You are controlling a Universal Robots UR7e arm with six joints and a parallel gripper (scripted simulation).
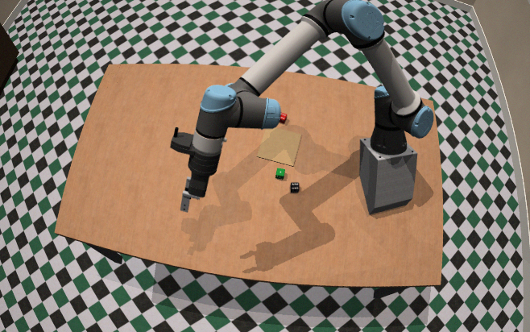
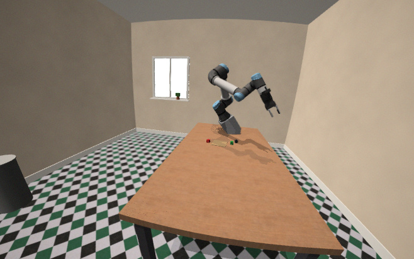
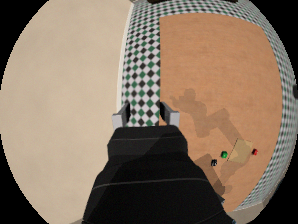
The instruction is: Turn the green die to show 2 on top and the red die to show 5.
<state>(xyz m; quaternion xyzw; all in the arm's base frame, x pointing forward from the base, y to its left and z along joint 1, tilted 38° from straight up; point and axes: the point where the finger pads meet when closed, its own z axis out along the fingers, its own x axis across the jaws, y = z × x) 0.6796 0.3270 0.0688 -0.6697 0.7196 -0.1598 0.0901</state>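
Note:
The green die (image 1: 280,173) (image 2: 231,143) (image 3: 224,155) lies on the bare table just off the mat's edge, with one pip on top in the top view. The red die (image 1: 283,118) (image 2: 208,141) (image 3: 255,152) lies on the table off the opposite edge, partly hidden by the arm in the top view; its top number cannot be read. The black die (image 1: 295,187) (image 2: 236,141) (image 3: 214,162) lies beyond the green die and appears to show six. The thin yellowish mat (image 1: 274,151) (image 2: 219,143) (image 3: 242,150) lies flat. My gripper (image 2: 275,114) (image 3: 145,108) is open and empty, high above the table, far from the dice.
The wooden table (image 1: 133,121) (image 2: 233,195) (image 3: 215,60) carries the arm's grey base block (image 1: 388,181) (image 2: 231,126) on one side. The arm reaches over the table near the red die, and its shadows fall across the mat and the table.

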